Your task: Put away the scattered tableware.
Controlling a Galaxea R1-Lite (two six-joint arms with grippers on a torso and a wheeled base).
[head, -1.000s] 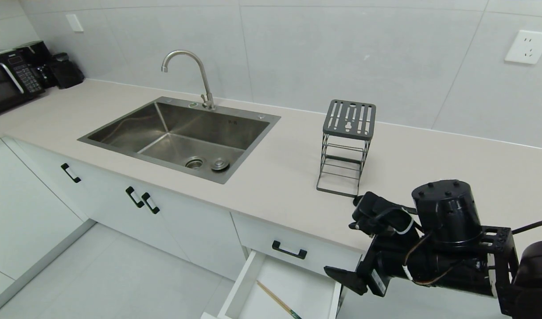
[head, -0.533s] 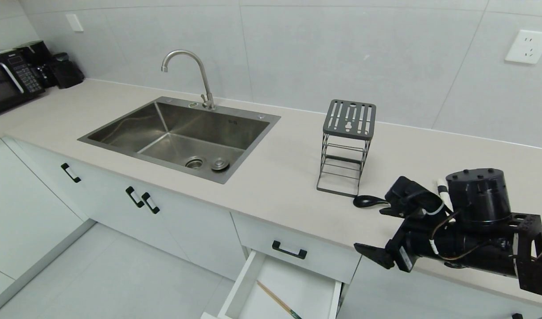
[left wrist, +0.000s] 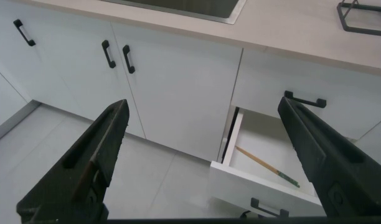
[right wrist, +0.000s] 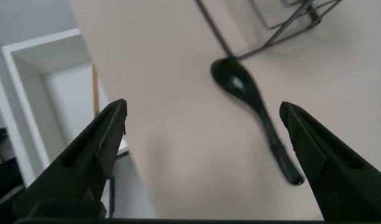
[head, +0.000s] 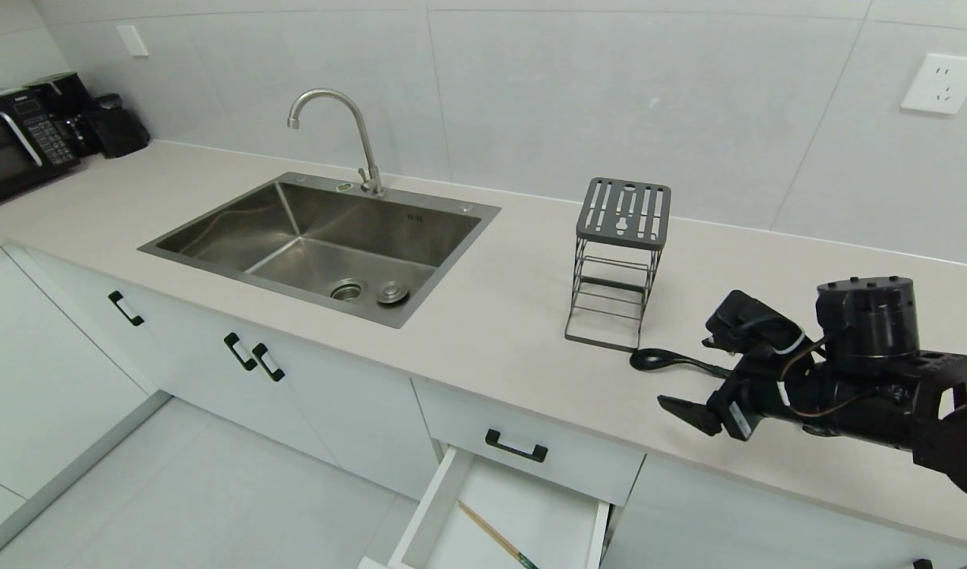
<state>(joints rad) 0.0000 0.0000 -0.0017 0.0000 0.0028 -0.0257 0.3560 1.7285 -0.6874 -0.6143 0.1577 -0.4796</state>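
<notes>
A black spoon [head: 659, 360] lies on the beige counter [head: 499, 316], its bowl by the foot of the wire rack [head: 619, 261]. My right gripper [head: 689, 399] hovers open over the counter's front edge, just right of the spoon and apart from it. In the right wrist view the spoon [right wrist: 253, 99] lies ahead between the wide-spread fingers [right wrist: 97, 149]. Below the counter a white drawer [head: 420, 518] stands open with a chopstick [head: 495, 537] inside. My left gripper [left wrist: 203, 162] is open and holds nothing, above counter height in front of the cabinets, facing the drawer [left wrist: 226, 146] and the chopstick [left wrist: 265, 166].
A steel sink [head: 214, 237] with a faucet [head: 341, 126] is set in the counter's left half. A microwave [head: 16, 142] and dark appliances stand at the far left. Cabinet handles [head: 246, 356] line the front, and bare counter stretches right of the rack.
My right arm has swung right and back, from above the open drawer to the counter's edge beside the spoon. The spoon, hidden behind the arm before, now shows.
</notes>
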